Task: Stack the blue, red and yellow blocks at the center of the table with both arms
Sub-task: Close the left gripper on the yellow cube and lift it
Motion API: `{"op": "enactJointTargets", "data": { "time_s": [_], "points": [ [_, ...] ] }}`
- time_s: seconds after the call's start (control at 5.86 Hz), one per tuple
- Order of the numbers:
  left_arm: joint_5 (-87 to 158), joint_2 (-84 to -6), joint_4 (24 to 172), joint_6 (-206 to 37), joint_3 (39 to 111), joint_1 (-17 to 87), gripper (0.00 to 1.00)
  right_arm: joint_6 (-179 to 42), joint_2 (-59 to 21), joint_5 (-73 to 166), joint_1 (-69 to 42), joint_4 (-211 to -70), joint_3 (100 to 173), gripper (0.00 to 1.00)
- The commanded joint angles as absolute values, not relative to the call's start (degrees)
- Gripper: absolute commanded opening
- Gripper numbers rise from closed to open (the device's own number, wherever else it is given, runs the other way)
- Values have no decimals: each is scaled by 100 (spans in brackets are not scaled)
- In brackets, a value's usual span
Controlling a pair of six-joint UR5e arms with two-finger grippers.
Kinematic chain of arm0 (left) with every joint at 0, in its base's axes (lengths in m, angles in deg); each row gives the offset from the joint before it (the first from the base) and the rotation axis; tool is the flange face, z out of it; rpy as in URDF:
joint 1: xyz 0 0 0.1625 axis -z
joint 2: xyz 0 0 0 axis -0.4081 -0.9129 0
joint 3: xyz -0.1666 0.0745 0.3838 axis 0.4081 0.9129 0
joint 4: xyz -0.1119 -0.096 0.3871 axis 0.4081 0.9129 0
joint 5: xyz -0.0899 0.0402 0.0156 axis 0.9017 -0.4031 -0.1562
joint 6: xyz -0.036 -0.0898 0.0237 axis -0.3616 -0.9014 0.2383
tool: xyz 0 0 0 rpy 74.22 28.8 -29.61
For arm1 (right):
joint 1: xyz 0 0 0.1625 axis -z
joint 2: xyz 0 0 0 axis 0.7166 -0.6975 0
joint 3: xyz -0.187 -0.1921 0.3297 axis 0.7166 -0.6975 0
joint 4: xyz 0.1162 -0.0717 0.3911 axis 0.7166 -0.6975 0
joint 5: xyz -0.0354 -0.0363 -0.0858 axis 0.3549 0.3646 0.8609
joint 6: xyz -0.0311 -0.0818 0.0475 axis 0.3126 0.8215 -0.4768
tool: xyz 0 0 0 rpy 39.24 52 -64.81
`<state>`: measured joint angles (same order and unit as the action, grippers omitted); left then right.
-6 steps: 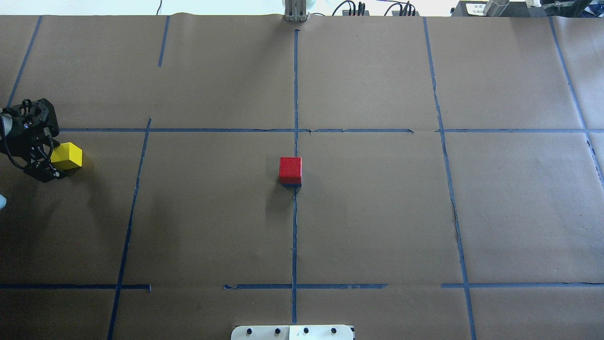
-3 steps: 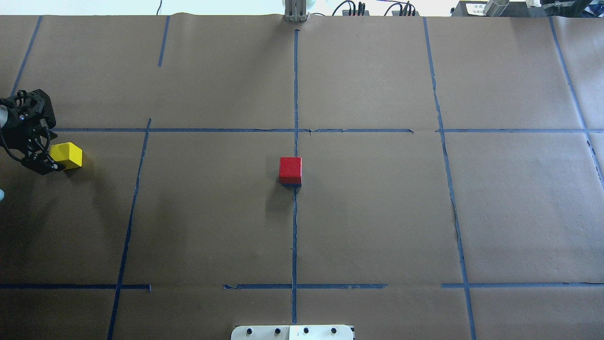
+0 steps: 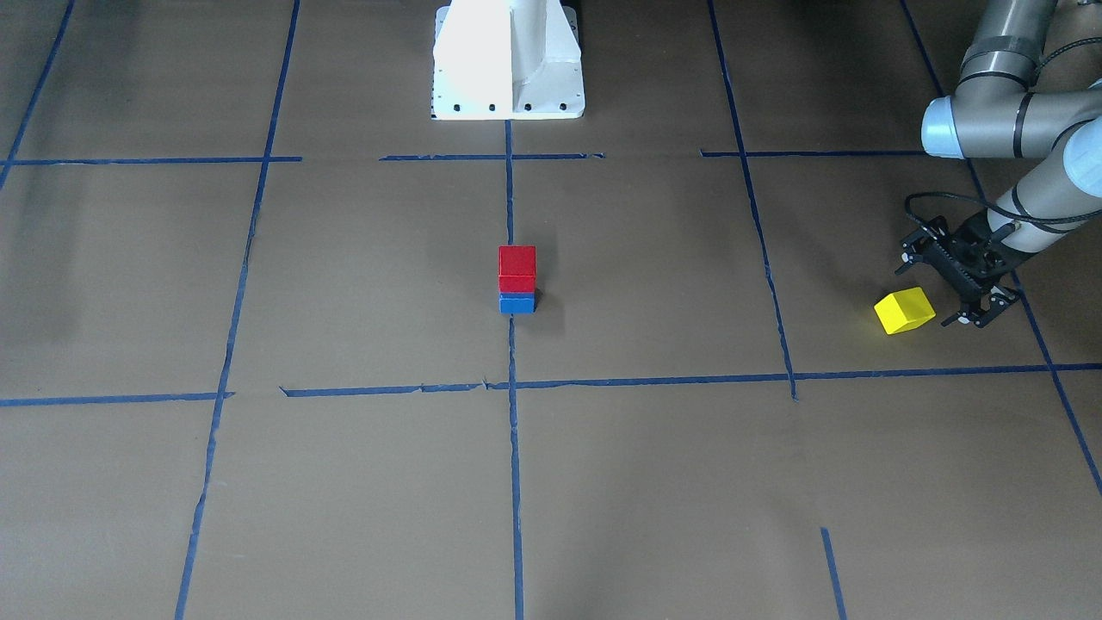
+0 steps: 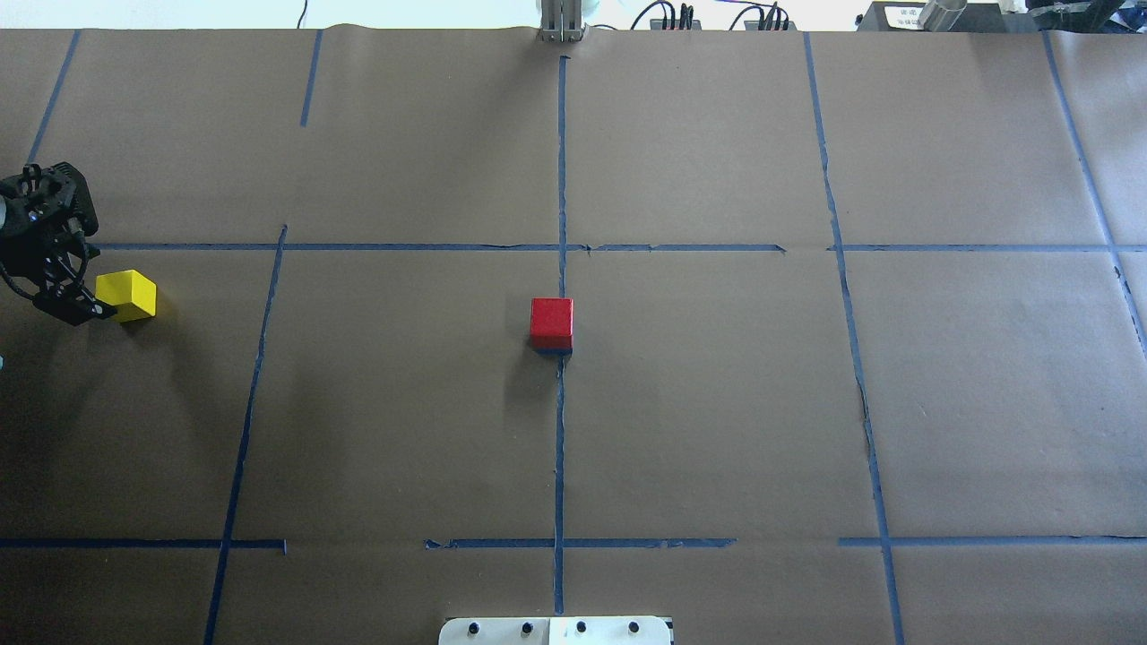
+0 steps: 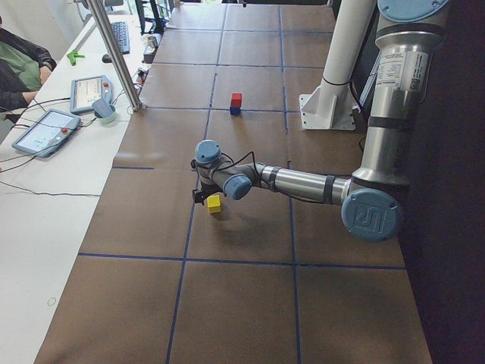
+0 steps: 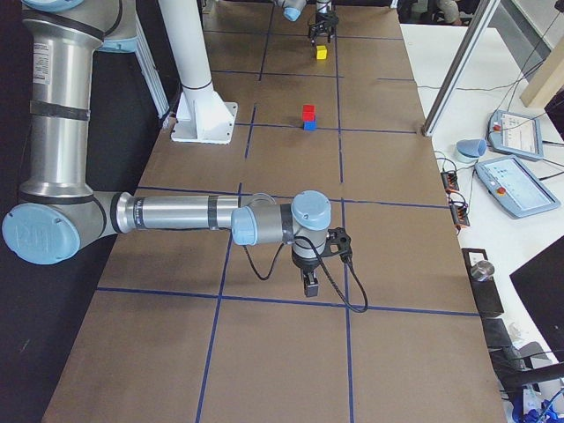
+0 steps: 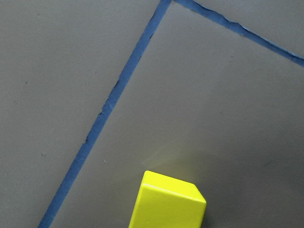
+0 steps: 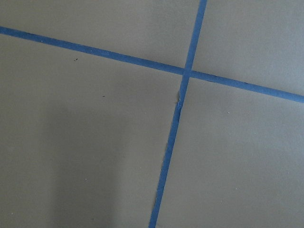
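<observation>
Sitting flat on the brown paper-covered counter [image 4: 403,430], the small yellow cube block [image 4: 125,296] lies at the far left of the overhead view, well apart from the stack at the centre. The black two-finger left tool [image 3: 947,288] is just beside it, on the side away from the centre. The block is outside the jaws, not between them, and whether a fingertip touches its corner cannot be told. The jaws look spread wide and hold nothing. The left wrist view catches the block's top and one side at the bottom edge of the frame, near a blue tape line [image 7: 114,104].

The left arm [image 5: 303,183] rises upright from its base and bends at the elbow. Its forearm runs low and nearly level over the counter, with the wrist turned so the tool points down.

On the centre tape line, the red cube block [image 3: 516,269] stands squarely on the blue cube block [image 3: 516,302]; from overhead only a sliver of blue shows beneath it.

The right arm [image 6: 167,213] stretches low and level on the opposite side, with the right tool [image 6: 307,284] pointing down near a tape line. It shows only in the side view, so its opening cannot be told.
</observation>
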<state>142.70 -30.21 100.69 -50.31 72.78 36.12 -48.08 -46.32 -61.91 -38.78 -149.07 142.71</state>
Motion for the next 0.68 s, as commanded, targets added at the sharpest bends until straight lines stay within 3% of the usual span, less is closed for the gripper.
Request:
{"op": "enactJointTargets", "data": {
  "time_s": [0.0,0.51],
  "points": [
    [14263,-3043,10069,-5036,7180,3577,100,-4800,-4633,-6191,-3878,-14893,14234,100],
    [14272,-3201,10086,-5036,6899,3559,100,-4800,-4633,-6183,-3878,-14893,14216,100]
  ]
}}
